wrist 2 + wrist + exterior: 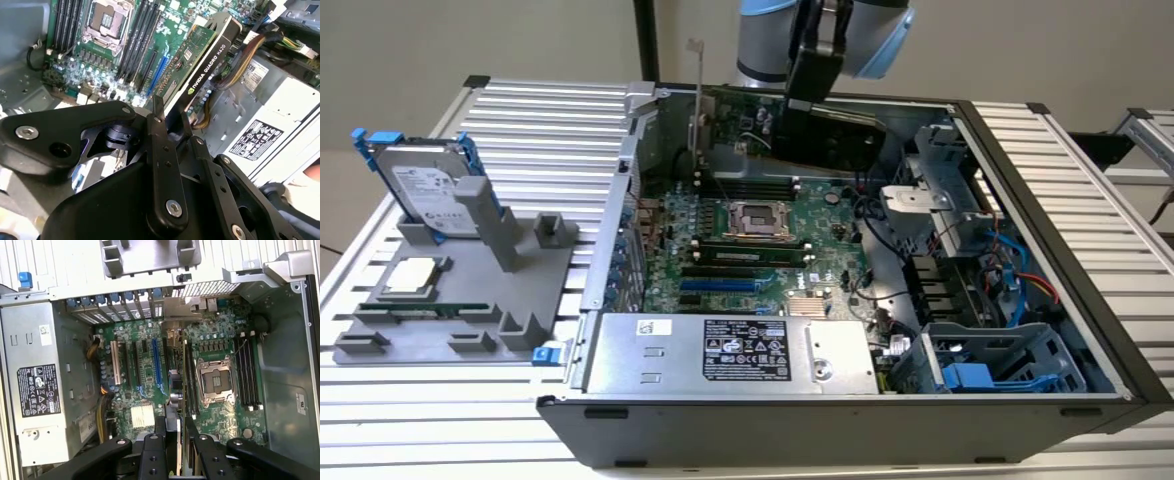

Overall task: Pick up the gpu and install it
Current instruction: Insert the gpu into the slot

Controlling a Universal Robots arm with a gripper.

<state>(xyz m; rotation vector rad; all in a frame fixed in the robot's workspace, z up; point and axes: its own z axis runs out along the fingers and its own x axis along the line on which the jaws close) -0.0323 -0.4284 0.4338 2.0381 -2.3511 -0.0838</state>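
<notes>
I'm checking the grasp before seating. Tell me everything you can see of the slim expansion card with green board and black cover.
The gpu is a slim rectangular card: green circuit board on one face, black cover with white print on the other, a silver metal bracket at one end. It stands on edge, long side roughly level, above the green motherboard inside the open dark computer case. The black gripper is shut on it from above; nothing else visibly touches it.
</notes>
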